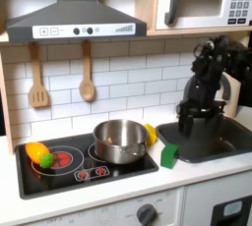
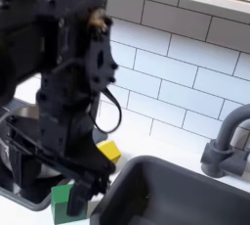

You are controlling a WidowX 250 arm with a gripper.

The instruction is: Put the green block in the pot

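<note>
Here, the black end effector of the arm hangs low over the dark sink basin, pointing downward, at the first exterior view's right. Its jaws stand wide open, and nothing is held between them. In the second exterior view the black arm body takes up the second exterior view's left half, with the end effector's tip low down, just beside the small bright green squarish block.

In the first exterior view that green block lies on the white desk, between the toy stovetop and the sink, near the lower right edge of the round shiny silver metal pot. It is outside the pot, apart from it. The pot stands on the black stovetop, on the burner nearer the sink. A yellow toy piece sits just behind the pot's right side; in the second exterior view it shows as a yellow wedge by the sink's corner.

On the stovetop's other burner lies an orange toy joined to a round green ball. Behind, two wooden utensils hang on the white tiled wall, and a grey faucet rises beside the sink.
</note>
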